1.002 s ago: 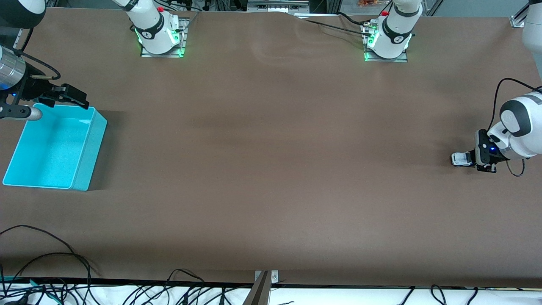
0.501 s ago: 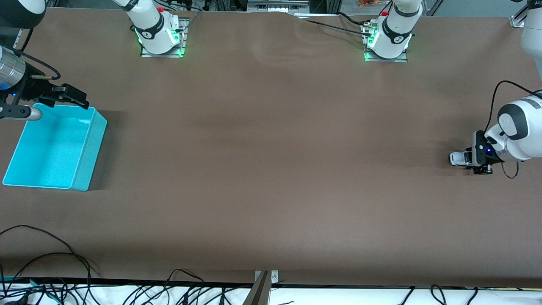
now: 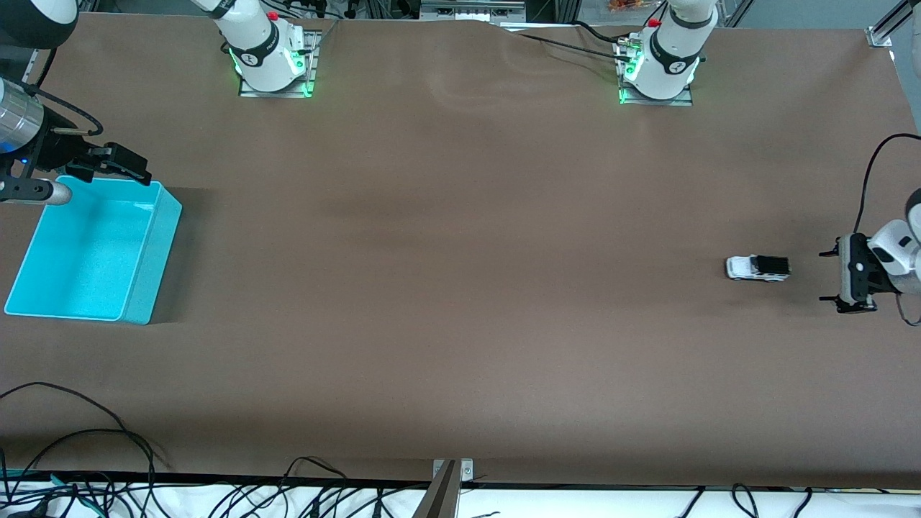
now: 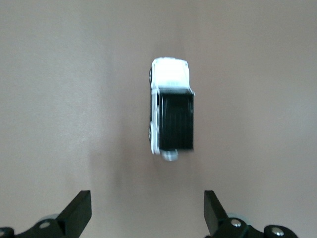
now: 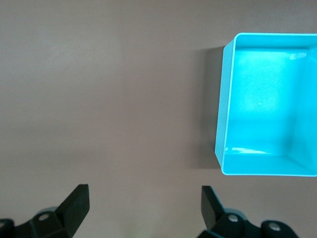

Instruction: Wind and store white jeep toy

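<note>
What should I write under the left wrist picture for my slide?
Open left gripper above the brown table, the white jeep lying free just ahead of its fingers.

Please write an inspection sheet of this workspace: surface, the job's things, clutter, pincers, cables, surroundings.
Surface: brown table cover, flat, slightly wrinkled near the bases.
Job's things: white jeep toy stands free on the cover toward the left arm's end; turquoise bin at the right arm's end, nothing inside.
Clutter: nothing seen.
Pincers: left pincer open, apart from the jeep, holding nothing; right pincer open, by the bin's edge, waiting.
Cables: black cables along the table edge nearest the front camera; more near the bases.
Surroundings: two arm bases with green lights.
</note>
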